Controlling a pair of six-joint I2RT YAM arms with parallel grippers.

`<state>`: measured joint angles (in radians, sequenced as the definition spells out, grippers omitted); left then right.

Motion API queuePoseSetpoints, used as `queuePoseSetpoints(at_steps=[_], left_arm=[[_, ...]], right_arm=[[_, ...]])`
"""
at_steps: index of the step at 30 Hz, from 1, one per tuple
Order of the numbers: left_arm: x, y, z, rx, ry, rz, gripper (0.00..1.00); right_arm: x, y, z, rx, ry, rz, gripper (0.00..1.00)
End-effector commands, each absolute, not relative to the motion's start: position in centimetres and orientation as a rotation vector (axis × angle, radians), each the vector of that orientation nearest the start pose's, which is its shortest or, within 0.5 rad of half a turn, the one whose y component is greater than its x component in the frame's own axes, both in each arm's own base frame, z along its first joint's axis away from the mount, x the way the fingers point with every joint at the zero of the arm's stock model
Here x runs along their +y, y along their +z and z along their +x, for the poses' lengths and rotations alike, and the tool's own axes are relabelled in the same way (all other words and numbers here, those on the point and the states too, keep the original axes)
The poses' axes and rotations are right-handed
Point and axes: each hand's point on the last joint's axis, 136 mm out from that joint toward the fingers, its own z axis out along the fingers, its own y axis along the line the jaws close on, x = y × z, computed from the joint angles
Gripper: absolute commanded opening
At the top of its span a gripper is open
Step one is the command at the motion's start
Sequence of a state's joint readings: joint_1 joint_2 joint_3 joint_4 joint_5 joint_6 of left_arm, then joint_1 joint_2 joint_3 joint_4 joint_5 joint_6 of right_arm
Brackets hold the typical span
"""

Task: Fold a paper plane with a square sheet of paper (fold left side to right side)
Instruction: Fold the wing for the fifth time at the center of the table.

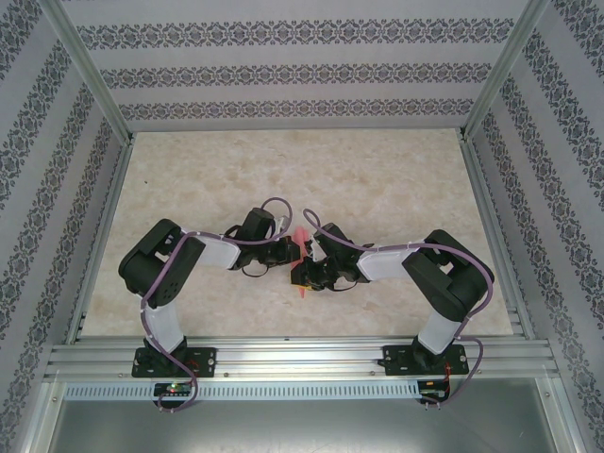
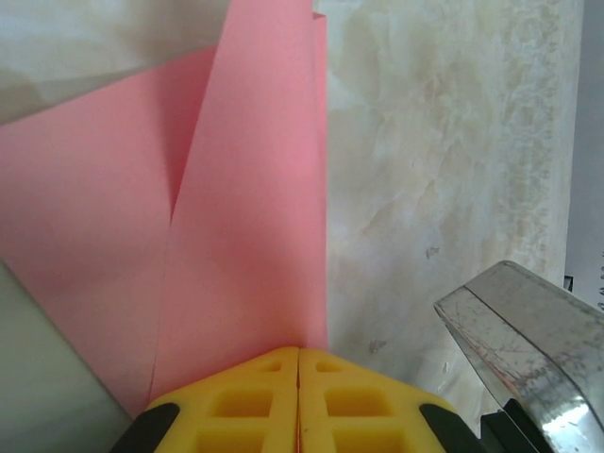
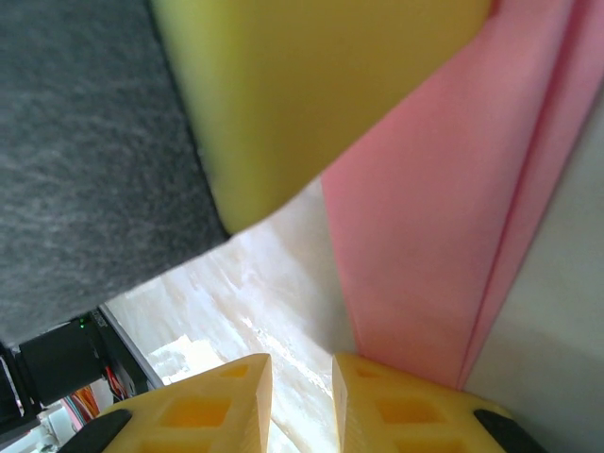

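The square sheet of paper [image 1: 301, 238] is salmon-red and creased into a slim pointed shape, held up off the table between the two arms at mid-table. In the left wrist view its long folded panels [image 2: 245, 208] rise from my left gripper [image 2: 299, 351], whose yellow fingers are pressed together on the paper's lower edge. My left gripper [image 1: 291, 253] is closed on the paper. My right gripper [image 3: 300, 363] stands slightly open with bare table showing through the gap. The paper [image 3: 425, 236] runs down behind its right finger. My right gripper [image 1: 311, 274] is close to the paper.
The marble-patterned table [image 1: 377, 179] has free room behind and to both sides of the grippers. Patterned walls and metal frame rails [image 1: 283, 354] enclose it. A shiny metal piece [image 2: 528, 349] juts in at the lower right of the left wrist view. A left finger [image 3: 302, 85] looms close above my right gripper.
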<state>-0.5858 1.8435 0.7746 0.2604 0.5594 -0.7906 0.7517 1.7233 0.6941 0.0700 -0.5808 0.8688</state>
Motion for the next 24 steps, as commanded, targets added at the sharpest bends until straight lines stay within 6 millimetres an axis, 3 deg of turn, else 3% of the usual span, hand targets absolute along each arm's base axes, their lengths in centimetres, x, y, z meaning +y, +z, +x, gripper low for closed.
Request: queuePoseSetpoints(at_steps=[1, 7, 11, 24], left_arm=[[-29.4, -0.2, 29.5, 2.697, -1.093, 0.021, 0.09], [-28.8, -1.8, 29.1, 2.743, -1.042, 0.003, 0.07], [-28.7, -2.4, 28.8, 2.753, -1.046, -0.015, 0.07], [-28.5, -2.4, 28.7, 2.751, -1.041, -0.014, 0.06]], right_arm=[[28.2, -1.8, 17.8, 3.056, 1.026, -0.026, 0.25], [29.7, 2.4, 19.5, 2.895, 1.124, -0.126, 0.27], [29.3, 4.8, 20.0, 2.833, 1.119, -0.137, 0.27], [30.8, 3.9, 17.6, 2.84, 1.303, -0.071, 0.26]])
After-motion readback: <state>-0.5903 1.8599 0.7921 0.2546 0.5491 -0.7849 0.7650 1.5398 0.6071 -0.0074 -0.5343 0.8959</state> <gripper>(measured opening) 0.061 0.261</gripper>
